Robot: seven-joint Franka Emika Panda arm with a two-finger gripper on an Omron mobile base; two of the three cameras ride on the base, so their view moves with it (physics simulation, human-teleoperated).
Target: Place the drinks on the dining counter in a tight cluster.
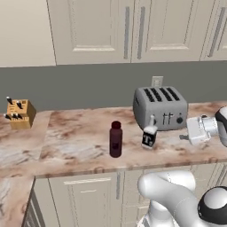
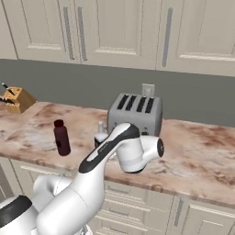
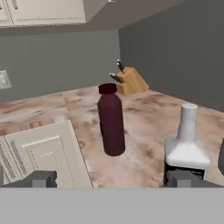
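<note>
We judge the task barely begun: both drinks we see stand on the wall counter (image 1: 80, 142) by the toaster (image 1: 160, 106), not the dining counter. Our gripper (image 3: 111, 179) gapes wide, holding nothing. The maroon bottle (image 3: 110, 120) stands ahead between the jaws, the white bottle (image 3: 187, 144) just at one fingertip.

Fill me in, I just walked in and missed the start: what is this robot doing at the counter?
The white arm's end effector is open and empty, hanging just right of the white bottle with the black "T" label. That bottle stands upright on the brown-and-cream marbled counter in front of the grey four-slot toaster. The dark maroon bottle with a dark cap stands to its left, apart. A wooden knife block sits far left. Nothing is held.
</note>
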